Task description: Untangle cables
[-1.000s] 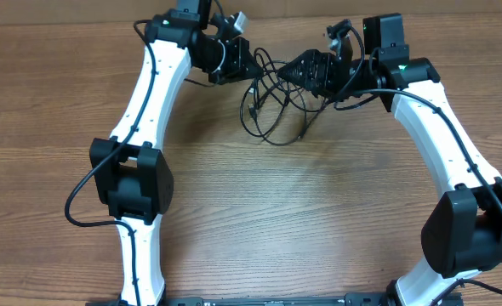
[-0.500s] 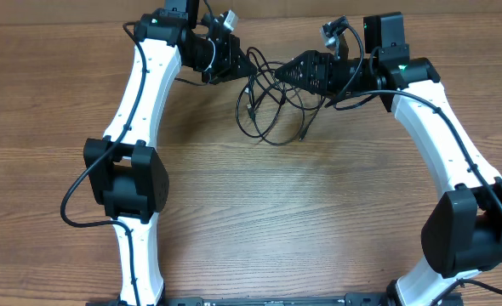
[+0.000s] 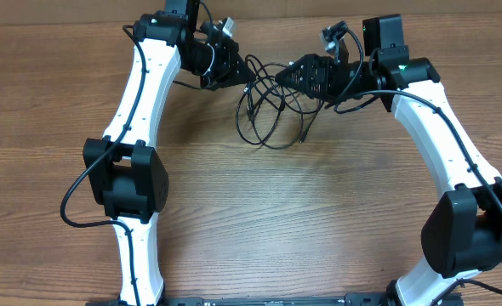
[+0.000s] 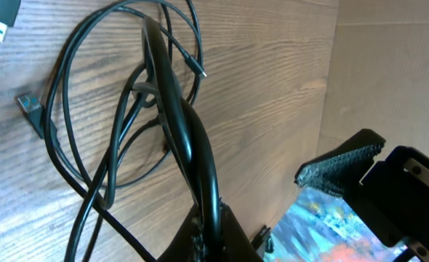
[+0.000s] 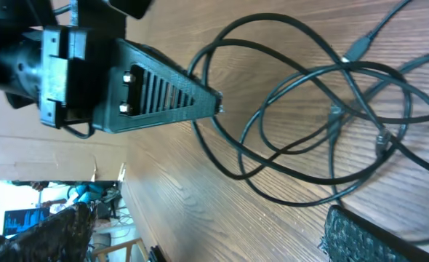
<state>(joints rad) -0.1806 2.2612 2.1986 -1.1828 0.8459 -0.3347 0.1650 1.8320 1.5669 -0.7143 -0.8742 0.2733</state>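
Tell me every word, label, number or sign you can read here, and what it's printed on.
No text can be read in any view.
White arms and wooden table: no lettering visible.
Cables: plain black, no print to be seen.
Plug at the top left of the left wrist view: any marking is too small to tell.
Bright background patch in the right wrist view: too blurred to read.

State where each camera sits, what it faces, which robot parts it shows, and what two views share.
Overhead: above table, facing down; left arm, right arm, left tool, right tool, cables.
Left wrist: on left arm, facing cables; own finger shows.
Right wrist: on right arm, facing cables and left tool; own pads show.
Shared: cables.
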